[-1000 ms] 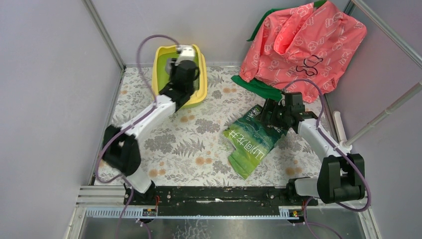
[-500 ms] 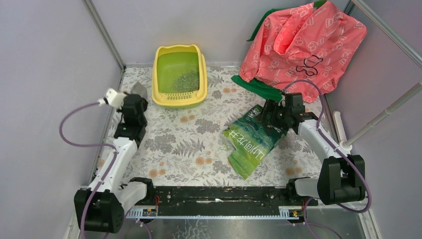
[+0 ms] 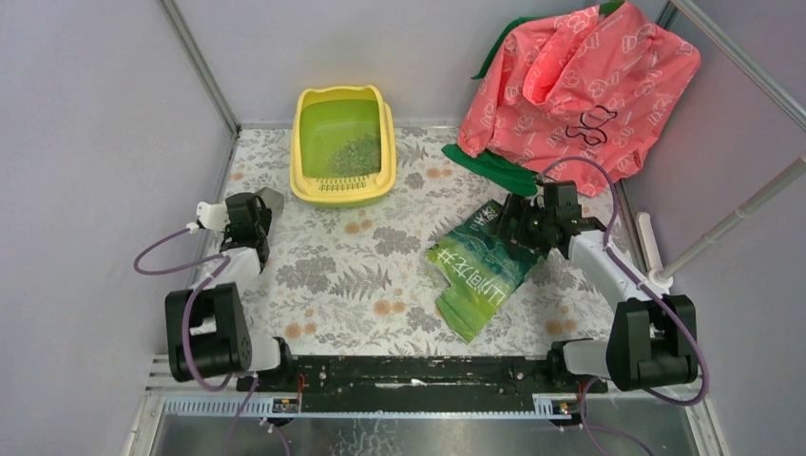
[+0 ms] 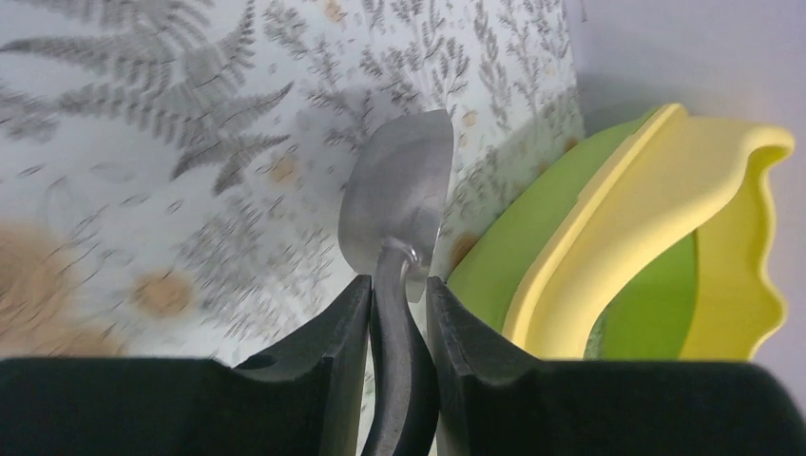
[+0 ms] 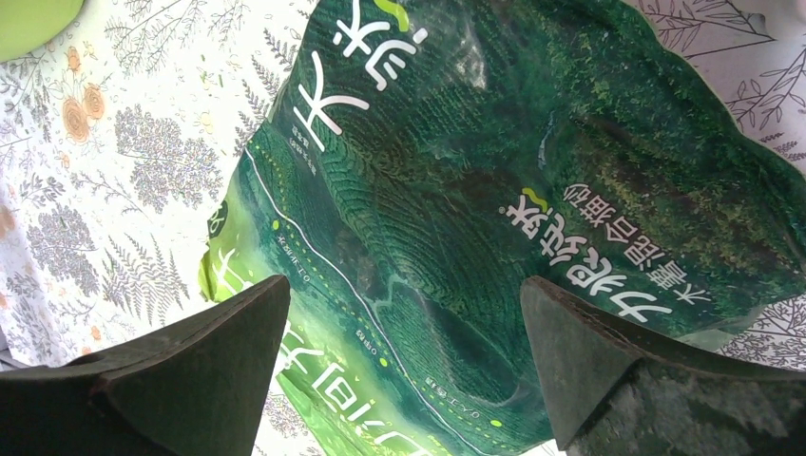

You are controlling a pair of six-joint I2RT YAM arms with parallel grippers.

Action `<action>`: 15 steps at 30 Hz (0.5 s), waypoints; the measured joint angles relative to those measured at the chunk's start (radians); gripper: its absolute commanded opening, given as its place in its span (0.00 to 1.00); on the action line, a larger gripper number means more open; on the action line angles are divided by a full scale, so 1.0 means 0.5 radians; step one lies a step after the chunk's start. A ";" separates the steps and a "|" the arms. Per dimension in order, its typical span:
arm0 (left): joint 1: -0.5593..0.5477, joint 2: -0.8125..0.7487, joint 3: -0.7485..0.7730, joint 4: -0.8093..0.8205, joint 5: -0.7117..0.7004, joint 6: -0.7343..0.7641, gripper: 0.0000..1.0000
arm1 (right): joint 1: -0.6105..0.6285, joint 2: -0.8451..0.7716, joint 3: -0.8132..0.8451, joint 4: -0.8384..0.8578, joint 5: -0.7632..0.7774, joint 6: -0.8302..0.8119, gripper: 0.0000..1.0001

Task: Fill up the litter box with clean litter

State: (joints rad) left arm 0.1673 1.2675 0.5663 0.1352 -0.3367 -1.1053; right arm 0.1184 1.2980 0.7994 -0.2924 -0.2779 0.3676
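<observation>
Sitting far back on the floral table (image 3: 361, 285), the litter box (image 3: 297, 142) lies left of the green bag (image 3: 475, 271), over which the right gripper (image 5: 404, 285) hangs spread wide; the left gripper (image 4: 397, 285) pinches a metal scoop (image 4: 399, 185); clean litter (image 3: 356, 152) dots the box.

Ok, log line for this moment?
left hand: shut on scoop, left of litter box | right hand: open over green bag | clean litter: small pile in box
</observation>
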 measured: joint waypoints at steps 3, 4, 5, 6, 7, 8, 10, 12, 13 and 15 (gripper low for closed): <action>0.135 0.296 0.124 0.220 0.195 -0.030 0.44 | 0.000 0.000 -0.002 0.013 -0.005 0.000 1.00; 0.175 0.408 0.187 0.274 0.269 -0.030 0.50 | 0.000 0.000 -0.002 0.018 -0.006 0.000 1.00; 0.201 0.498 0.227 0.302 0.327 -0.023 0.54 | 0.000 0.000 -0.002 0.022 -0.006 0.000 1.00; 0.227 0.592 0.259 0.323 0.397 -0.024 0.56 | 0.000 0.002 -0.002 0.026 -0.006 0.000 1.00; 0.246 0.681 0.278 0.335 0.467 -0.029 0.58 | 0.000 0.002 -0.002 0.027 -0.006 0.000 1.00; 0.263 0.771 0.284 0.342 0.548 -0.037 0.65 | 0.000 0.003 -0.002 0.027 -0.007 0.000 1.00; 0.272 0.862 0.278 0.341 0.643 -0.058 0.69 | 0.000 0.006 -0.002 0.026 -0.008 0.001 1.00; 0.275 0.841 0.270 0.376 0.725 -0.060 0.73 | 0.000 0.006 -0.002 0.026 -0.008 0.001 1.00; 0.273 0.824 0.253 0.378 0.753 -0.060 0.75 | 0.000 0.006 -0.002 0.026 -0.008 0.002 1.00; 0.271 0.761 0.170 0.387 0.806 -0.060 0.89 | 0.000 0.005 -0.002 0.024 -0.008 0.002 1.00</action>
State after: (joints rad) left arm 0.3027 1.6482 0.6514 0.3286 0.0666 -1.1355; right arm 0.1184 1.3006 0.7982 -0.2802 -0.2821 0.3687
